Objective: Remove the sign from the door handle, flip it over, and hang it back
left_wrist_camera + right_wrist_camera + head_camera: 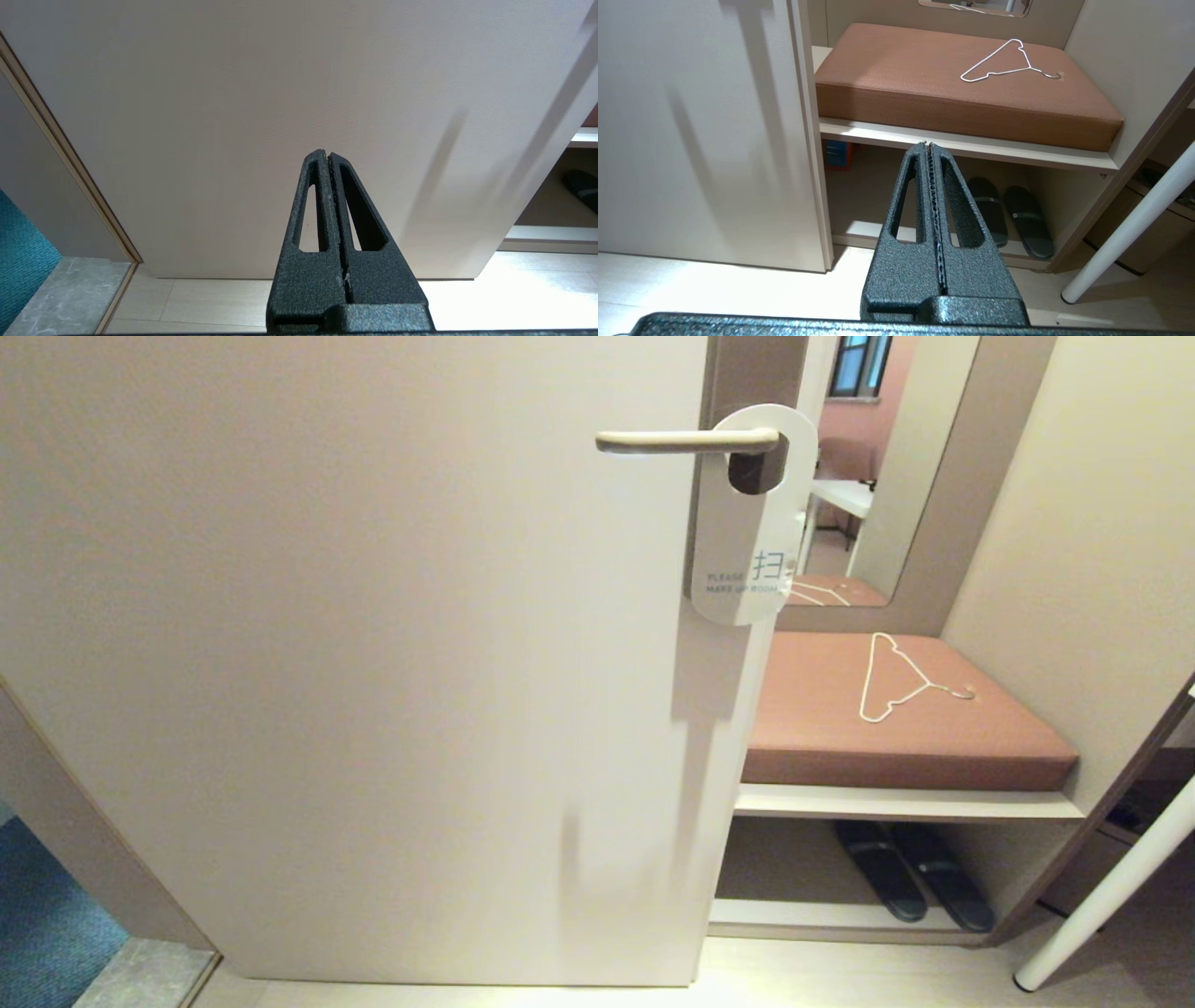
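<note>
The job's done: the sign (747, 518) hangs on the handle (686, 441), white side out. Both claws are clenched on nothing, parked low, out of the head view; the left gripper (327, 154) faces the door (355, 663), the right gripper (929, 145) faces the bench (962, 79) with the hanger (1008, 63) on it. The sign reads "PLEASE MAKE UP ROOM" plus a Chinese character.

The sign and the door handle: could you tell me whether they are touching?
Touching. The head view shows the sign hanging from the handle, which passes through its hole and bears it.
</note>
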Available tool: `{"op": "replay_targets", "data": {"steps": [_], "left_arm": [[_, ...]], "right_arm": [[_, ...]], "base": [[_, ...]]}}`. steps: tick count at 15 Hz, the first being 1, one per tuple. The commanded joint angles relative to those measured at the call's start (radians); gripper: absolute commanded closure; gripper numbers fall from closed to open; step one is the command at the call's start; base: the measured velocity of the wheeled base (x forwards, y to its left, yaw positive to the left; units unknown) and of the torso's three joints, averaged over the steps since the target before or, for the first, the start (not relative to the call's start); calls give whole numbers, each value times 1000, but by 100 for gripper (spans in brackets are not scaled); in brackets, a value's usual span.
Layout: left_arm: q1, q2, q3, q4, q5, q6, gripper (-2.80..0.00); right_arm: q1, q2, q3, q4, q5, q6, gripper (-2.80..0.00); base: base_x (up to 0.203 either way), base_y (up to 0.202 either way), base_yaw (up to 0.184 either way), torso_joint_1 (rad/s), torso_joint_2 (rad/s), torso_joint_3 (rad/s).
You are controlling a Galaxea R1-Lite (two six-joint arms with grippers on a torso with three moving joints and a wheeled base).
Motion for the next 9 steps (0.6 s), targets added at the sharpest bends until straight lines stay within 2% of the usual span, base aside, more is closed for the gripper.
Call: {"op": "replay_targets", "data": {"steps": [1, 9], "left_arm": [[0, 2, 0, 0, 0, -1, 0], [0, 2, 0, 0, 1, -1, 0]], "right_arm": [[0, 0, 0, 0, 0, -1, 0], [0, 0, 0, 0, 0, 0, 0]], "base": [[0, 0, 0, 0, 0, 0], [0, 0, 0, 0, 0, 0]]}}
